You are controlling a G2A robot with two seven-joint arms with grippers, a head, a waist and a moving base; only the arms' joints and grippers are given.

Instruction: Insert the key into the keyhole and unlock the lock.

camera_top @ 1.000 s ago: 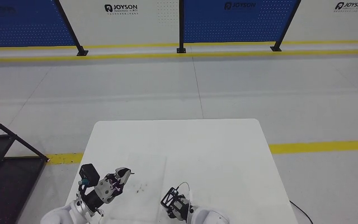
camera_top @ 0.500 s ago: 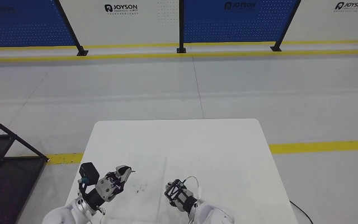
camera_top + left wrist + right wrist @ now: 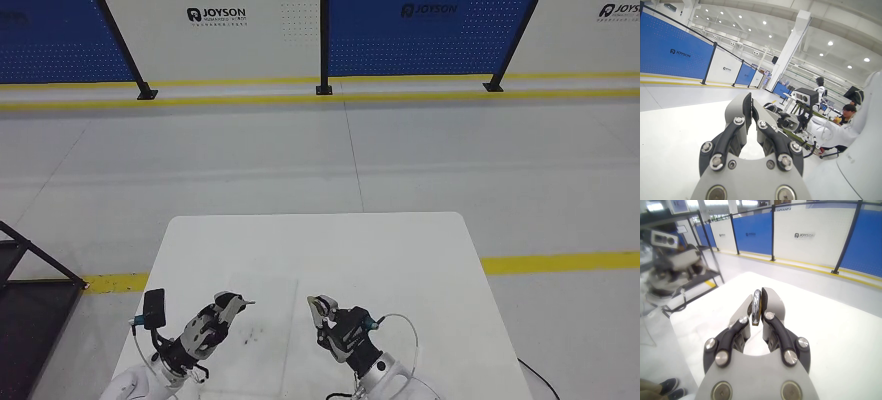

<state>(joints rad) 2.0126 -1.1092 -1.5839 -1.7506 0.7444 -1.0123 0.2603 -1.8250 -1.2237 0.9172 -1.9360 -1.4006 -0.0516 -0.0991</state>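
Right jaws clamp the lock (image 3: 755,308); left jaws are pressed together. Both hang over the white table (image 3: 380,260), near its front edge; a black rack (image 3: 30,265) stands beside it.

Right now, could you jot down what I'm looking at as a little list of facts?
table: white, both arms over its near edge
left fingers: shut; a thin tip pokes out in the top view, likely the key
right fingers: shut on a padlock, silver loop pointing outward
key and padlock: apart, not yet joined
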